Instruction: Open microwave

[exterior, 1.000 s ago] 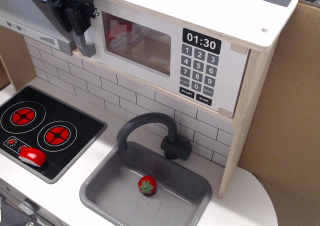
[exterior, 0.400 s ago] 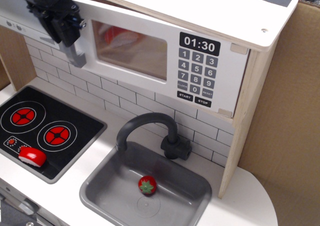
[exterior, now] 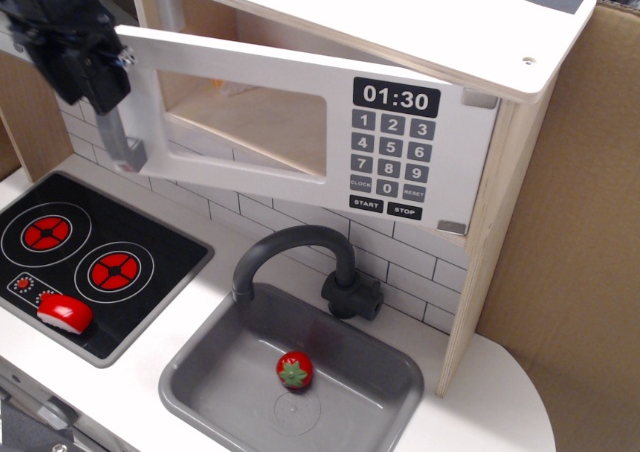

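The microwave [exterior: 330, 92] sits up above the counter's back edge, toward the right, over the sink [exterior: 300, 372]. Its door [exterior: 290, 122] stands swung partway out on the right-hand hinge, and you can see the bare wooden inside through the gap along the top. The gripper [exterior: 85, 57] is at the door's free left end, up by the back-left corner, right on the grey handle [exterior: 118, 137]. Its body hides the fingers, so I cannot tell from here whether the jaws are clamped on the handle or merely hooked behind it.

To do this step well, I'd say the pull should follow an arc about the hinge, not a straight line toward the front edge; a straight tug would likely drag the fingers off the handle's end or strain the toy hinge. Keep the wrist turning with the door so the handle stays square in the grip. There's room to swing: the stovetop [exterior: 95, 257] and the faucet [exterior: 300, 257] lie well below the door's path.
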Controlling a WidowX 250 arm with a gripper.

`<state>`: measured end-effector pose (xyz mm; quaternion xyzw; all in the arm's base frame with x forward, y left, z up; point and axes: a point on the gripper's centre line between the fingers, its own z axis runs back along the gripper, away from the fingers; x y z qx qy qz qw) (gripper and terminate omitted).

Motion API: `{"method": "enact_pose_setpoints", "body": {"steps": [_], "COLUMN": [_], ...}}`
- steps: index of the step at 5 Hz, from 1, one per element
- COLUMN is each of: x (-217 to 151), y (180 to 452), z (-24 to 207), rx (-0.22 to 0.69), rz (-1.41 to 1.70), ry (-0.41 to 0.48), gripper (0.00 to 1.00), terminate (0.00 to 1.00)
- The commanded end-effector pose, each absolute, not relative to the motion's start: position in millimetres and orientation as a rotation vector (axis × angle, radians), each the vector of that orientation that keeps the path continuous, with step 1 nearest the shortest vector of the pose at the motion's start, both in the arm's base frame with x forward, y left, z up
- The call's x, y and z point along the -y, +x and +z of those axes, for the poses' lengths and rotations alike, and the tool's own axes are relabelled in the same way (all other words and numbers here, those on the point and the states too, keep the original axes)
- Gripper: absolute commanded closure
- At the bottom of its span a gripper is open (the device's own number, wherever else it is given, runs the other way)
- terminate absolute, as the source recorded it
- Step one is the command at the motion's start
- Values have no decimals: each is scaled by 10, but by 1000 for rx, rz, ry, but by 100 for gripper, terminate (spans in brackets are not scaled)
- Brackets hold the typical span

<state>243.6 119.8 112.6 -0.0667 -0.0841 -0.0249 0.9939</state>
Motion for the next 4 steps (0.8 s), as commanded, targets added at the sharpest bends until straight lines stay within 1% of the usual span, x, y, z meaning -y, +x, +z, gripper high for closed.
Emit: {"method": "enact_pose_setpoints", "body": {"steps": [1, 2, 3, 4], "x": [-947, -965, -1130, -1338], "y": [2253, 2570, 2892, 3095], "z": [1886, 2035, 1961, 1829], "rx": [128, 171, 228, 228], "rz": [-23, 120, 261, 341], "ry": [-265, -263, -195, -149], "gripper": [0, 0, 0, 0], "terminate": [0, 0, 0, 0]}}
